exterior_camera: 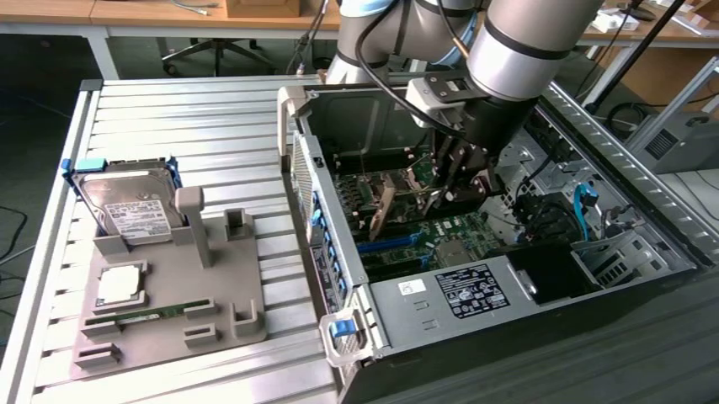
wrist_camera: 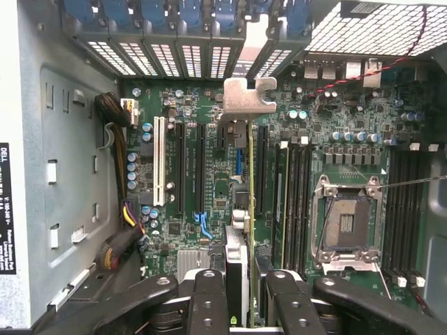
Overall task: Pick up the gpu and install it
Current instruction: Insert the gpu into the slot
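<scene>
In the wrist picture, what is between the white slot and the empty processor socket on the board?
The gpu stands there edge-on, held by the gripper, with black slots beside it, between the white slot and the socket. The wrist view shows this.

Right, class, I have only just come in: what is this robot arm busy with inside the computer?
The arm reaches into the open computer case lying on the slatted table. Its gripper is closed on the gpu, holding the card edge-on above the motherboard, its silvery bracket towards the rear slot openings. Whether the card is seated yet cannot be told. On the exterior view's left, a grey holder carries a hard drive and a green memory stick.
</scene>
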